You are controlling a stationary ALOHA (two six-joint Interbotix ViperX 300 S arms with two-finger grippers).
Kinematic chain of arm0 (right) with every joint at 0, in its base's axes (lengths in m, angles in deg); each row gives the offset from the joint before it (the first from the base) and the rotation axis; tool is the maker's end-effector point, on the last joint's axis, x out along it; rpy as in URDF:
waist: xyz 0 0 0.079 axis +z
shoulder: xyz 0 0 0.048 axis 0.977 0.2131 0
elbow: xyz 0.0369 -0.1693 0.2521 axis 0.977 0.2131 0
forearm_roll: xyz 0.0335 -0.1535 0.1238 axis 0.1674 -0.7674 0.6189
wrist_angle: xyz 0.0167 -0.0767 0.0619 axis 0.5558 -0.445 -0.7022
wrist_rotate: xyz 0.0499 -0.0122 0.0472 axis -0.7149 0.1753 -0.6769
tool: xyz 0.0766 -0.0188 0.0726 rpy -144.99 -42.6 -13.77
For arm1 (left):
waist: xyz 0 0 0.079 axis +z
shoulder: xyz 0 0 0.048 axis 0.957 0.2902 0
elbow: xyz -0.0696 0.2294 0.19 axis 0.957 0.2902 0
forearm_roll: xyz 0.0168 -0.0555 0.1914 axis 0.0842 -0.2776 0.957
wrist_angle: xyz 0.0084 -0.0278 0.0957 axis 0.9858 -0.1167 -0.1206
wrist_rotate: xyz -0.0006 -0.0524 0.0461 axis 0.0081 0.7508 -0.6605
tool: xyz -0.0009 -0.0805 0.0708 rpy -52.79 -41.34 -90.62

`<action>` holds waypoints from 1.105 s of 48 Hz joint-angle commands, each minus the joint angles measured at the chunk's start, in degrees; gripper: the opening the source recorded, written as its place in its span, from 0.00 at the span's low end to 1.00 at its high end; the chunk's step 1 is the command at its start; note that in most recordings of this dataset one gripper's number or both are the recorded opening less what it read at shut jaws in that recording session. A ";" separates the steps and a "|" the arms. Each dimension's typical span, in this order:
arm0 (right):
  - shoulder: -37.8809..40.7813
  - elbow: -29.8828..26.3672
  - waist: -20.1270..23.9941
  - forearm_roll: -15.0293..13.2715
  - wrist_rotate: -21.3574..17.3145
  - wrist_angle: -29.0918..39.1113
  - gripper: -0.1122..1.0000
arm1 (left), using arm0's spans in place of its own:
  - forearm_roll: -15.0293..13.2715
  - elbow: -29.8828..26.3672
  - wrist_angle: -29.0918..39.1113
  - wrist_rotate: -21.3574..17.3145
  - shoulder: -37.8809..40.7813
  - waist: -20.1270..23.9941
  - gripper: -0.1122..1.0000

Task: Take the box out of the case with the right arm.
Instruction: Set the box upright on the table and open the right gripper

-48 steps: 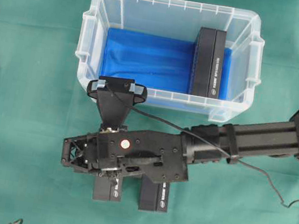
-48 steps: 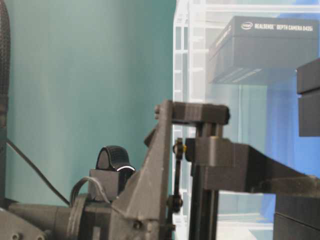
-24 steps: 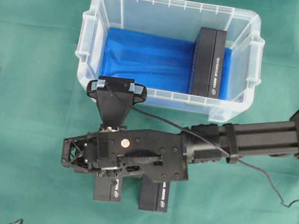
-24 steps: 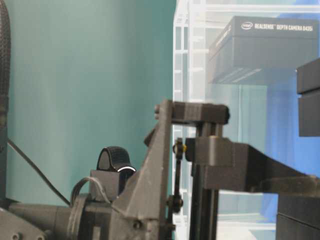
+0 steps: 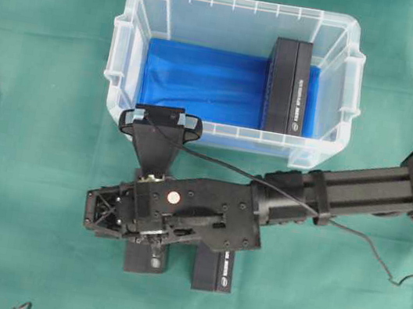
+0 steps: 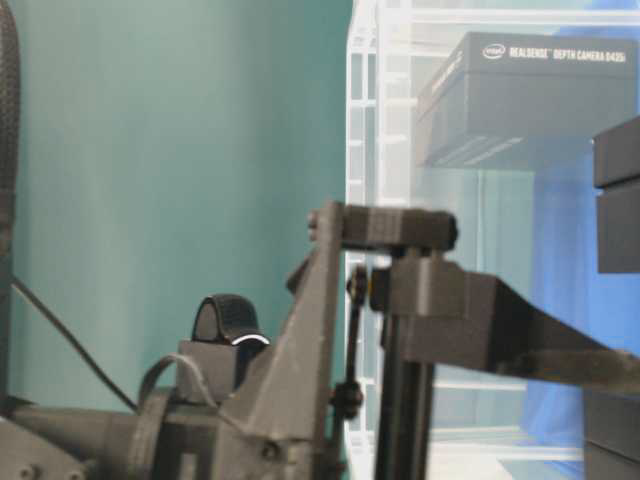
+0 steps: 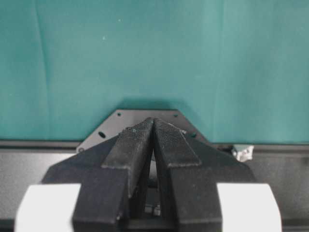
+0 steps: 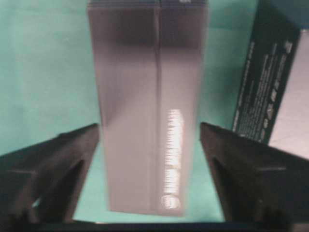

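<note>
A green cloth (image 5: 17,194) covers the table. On it sit the clear case (image 5: 125,70) and two black boxes (image 5: 213,271).

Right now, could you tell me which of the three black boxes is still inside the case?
The box standing at the right end of the case, on its blue bottom. The other two lie outside on the green cloth, under the right arm's tool.

end effector: left end effector (image 7: 153,126), black, two textured fingers (image 7: 130,145) meeting at the tips, pressed together, nothing between
body: white parts at both lower corners
below tips: black angled plate (image 7: 120,121)
desk: green cloth (image 7: 145,53), faint creases
</note>
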 commanded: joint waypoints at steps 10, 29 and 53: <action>-1.85 -0.62 0.18 -0.62 -0.35 -0.09 0.91 | 0.00 -1.14 -0.18 0.00 0.18 -0.09 0.10; -5.10 -0.88 0.18 -1.32 -0.26 0.97 0.91 | 0.00 -1.14 -0.26 0.00 0.26 -0.09 0.10; -9.23 -5.10 0.18 -5.98 1.05 9.49 0.90 | -0.09 -1.23 -0.18 0.09 0.26 -0.09 0.10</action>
